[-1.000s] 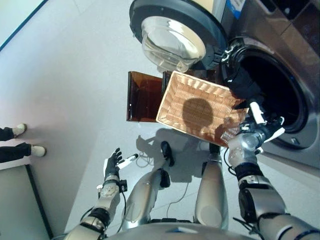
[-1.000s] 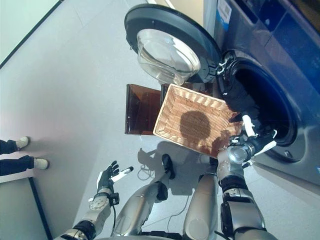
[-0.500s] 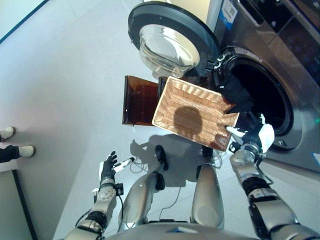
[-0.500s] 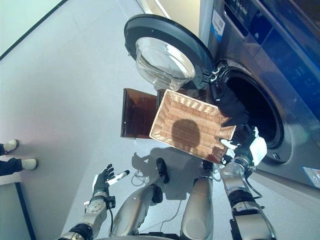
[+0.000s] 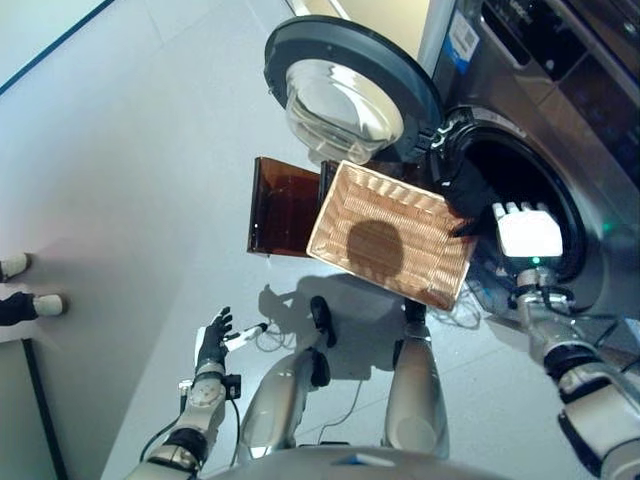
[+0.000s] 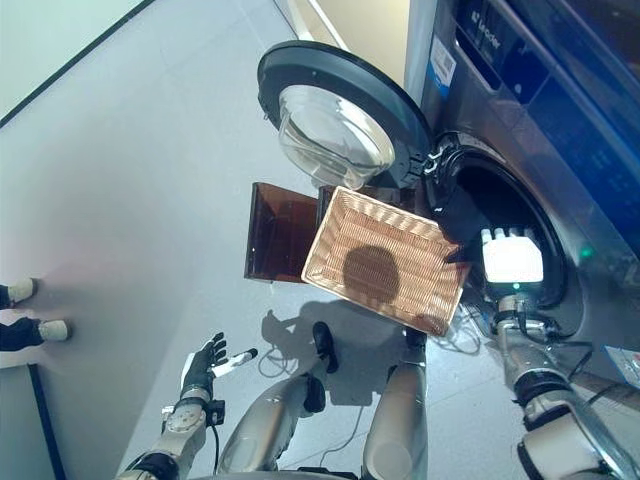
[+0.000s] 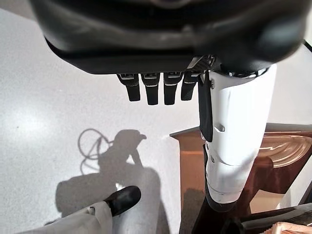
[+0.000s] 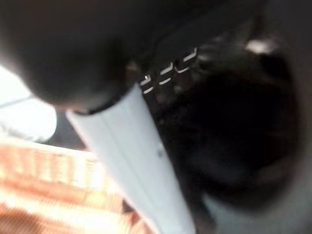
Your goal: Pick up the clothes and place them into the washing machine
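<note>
Left eye view: we list a washing machine (image 5: pixel 560 90) with its round door (image 5: pixel 345 85) swung open, and dark clothes (image 5: pixel 470 195) draped over the lower lip of the drum opening, partly inside. A woven basket (image 5: pixel 390 232) sits tilted just in front of the opening, resting against a brown stand (image 5: pixel 283 205). Our right hand (image 5: pixel 527 235) is raised at the drum mouth beside the clothes, fingers straight and holding nothing. Our left hand (image 5: pixel 212 340) hangs low over the floor (image 5: pixel 120 180), fingers spread. A person's shoes (image 5: pixel 18 285) show at the edge.

Right eye view: same items; the basket holds no clothes.

Left wrist view: we record relaxed, extended fingers (image 7: pixel 152 90) and the white-covered thumb (image 7: pixel 234 141) over bare floor, grasping nothing.

Right wrist view: blurred; the white-covered thumb (image 8: pixel 141 161) points toward the dark drum interior (image 8: pixel 234 136).
</note>
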Available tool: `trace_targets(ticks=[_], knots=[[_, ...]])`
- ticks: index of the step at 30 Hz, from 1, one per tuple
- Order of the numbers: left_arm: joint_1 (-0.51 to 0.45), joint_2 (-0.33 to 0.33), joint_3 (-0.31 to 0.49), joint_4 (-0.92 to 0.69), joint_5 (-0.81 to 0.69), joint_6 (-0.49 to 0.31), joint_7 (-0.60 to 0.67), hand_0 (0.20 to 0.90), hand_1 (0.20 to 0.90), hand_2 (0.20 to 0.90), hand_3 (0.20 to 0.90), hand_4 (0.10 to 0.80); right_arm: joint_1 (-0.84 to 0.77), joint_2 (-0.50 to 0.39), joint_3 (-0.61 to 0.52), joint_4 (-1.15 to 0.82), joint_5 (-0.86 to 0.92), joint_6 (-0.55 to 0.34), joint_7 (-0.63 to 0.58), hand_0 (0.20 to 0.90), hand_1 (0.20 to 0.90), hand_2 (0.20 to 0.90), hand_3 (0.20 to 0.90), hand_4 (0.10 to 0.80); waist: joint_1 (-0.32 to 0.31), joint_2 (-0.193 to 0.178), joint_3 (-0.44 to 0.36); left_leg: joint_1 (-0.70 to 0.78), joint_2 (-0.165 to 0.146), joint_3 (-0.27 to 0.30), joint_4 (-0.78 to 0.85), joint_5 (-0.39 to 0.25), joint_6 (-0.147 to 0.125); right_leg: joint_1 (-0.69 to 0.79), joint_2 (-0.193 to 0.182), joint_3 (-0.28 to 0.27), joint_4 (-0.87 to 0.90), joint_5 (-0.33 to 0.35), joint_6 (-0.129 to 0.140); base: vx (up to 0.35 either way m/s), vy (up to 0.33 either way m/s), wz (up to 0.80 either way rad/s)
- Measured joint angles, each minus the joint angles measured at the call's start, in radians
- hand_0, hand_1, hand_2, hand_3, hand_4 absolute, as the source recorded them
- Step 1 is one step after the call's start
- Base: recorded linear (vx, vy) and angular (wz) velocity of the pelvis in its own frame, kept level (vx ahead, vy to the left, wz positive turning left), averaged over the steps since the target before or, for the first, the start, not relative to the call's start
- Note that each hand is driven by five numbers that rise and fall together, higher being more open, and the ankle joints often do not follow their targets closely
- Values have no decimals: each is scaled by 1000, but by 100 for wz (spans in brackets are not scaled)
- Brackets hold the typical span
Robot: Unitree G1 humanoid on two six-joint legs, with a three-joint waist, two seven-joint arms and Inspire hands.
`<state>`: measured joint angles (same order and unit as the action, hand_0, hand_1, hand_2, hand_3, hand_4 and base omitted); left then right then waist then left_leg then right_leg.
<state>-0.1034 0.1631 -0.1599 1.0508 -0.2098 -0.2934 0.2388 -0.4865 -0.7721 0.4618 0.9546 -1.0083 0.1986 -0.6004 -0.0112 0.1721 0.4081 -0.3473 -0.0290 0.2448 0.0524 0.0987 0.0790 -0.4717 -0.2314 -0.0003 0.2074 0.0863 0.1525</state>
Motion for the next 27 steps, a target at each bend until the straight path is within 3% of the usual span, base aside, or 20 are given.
trace_targets(ticks=[14, 27], knots=[[-7, -1, -16, -7, -37, -20, 0, 900, 900, 900, 900, 800, -212, -16, 128, 50, -23, -2, 35, 900, 900, 900, 900, 800, 25, 0, -2, -29, 0, -4, -3, 1, -1, -25, 0, -13, -1, 2, -3, -1, -7, 2], [-18, -1, -16, -29, -49, -22, 1, 900, 900, 900, 900, 800, -279, -7, 180, 67, -24, -3, 38, 900, 900, 900, 900, 800, 28, 4, 59, -59, -1, -24, -1, 7, -2, -43, -1, -26, 0, 3, -2, -11, -4, 4]])
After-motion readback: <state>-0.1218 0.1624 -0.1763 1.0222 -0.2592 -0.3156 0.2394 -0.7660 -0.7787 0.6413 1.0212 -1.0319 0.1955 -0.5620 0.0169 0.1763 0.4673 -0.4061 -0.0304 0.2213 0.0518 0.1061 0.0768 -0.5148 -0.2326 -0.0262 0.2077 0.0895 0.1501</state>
